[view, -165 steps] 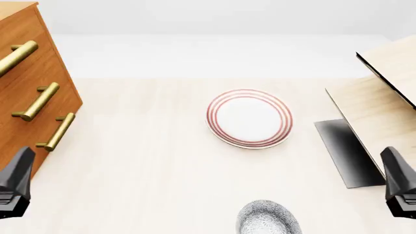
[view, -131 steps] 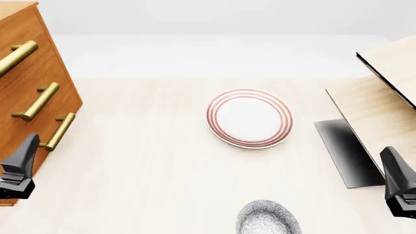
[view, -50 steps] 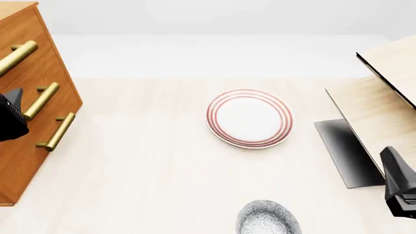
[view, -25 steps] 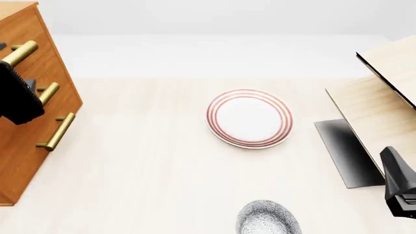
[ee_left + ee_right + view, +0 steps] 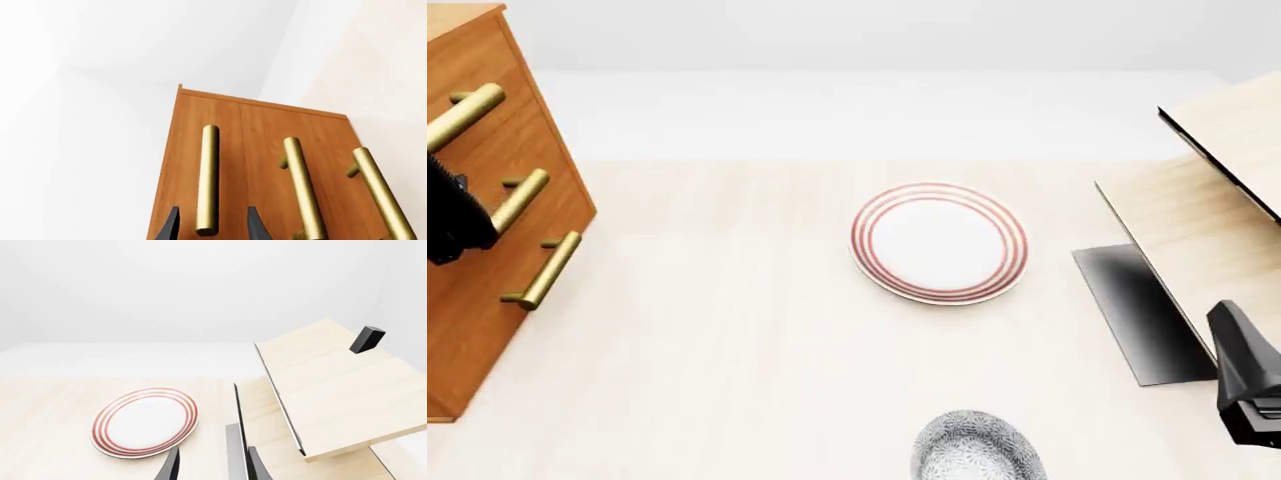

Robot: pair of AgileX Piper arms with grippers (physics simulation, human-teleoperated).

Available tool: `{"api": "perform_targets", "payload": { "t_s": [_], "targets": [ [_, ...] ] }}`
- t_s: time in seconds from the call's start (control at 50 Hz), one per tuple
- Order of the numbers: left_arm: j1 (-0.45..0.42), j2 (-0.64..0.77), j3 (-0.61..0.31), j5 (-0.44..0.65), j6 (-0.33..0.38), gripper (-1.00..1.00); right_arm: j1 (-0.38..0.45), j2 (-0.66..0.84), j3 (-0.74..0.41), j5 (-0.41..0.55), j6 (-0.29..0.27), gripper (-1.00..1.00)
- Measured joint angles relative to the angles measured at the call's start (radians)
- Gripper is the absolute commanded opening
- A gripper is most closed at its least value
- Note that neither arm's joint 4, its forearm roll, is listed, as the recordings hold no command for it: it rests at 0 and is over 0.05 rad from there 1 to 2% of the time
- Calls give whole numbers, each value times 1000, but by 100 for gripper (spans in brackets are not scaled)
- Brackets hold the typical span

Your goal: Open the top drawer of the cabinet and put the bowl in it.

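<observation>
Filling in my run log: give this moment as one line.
phase: reach | left pincer: open, astride top drawer handle | drawer: shut | bowl: on table | right pincer: open, idle

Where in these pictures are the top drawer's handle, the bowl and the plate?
top drawer's handle [image 5: 208,175]: left wrist view, middle of the brass bar.
bowl [image 5: 974,447]: front view, speckled rim at the bottom edge.
plate [image 5: 940,240]: front view, white centre.
</observation>
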Motion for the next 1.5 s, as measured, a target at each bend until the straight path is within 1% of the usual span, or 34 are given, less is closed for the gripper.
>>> {"api": "perform_targets", "payload": {
  "t_s": [0.02, 0.26, 0.78, 1.04, 1.18, 1.38, 1.5],
  "targets": [
    [3, 1, 0, -1, 0, -100, 0, 0, 0, 0, 0, 100],
    [1, -8, 1, -17, 0, -100, 0, 0, 0, 0, 0, 100],
    [-84, -85, 19, 62, 39, -100, 0, 0, 0, 0, 0, 100],
    [-124, -100, 24, 72, 73, -100, 0, 0, 0, 0, 0, 100],
    [-140, -99, 31, 58, 88, -100, 0, 0, 0, 0, 0, 100],
    [-181, -79, 60, -22, 116, -100, 0, 0, 0, 0, 0, 100],
    [-228, -56, 64, -65, 129, -100, 0, 0, 0, 0, 0, 100]
  ]
}}
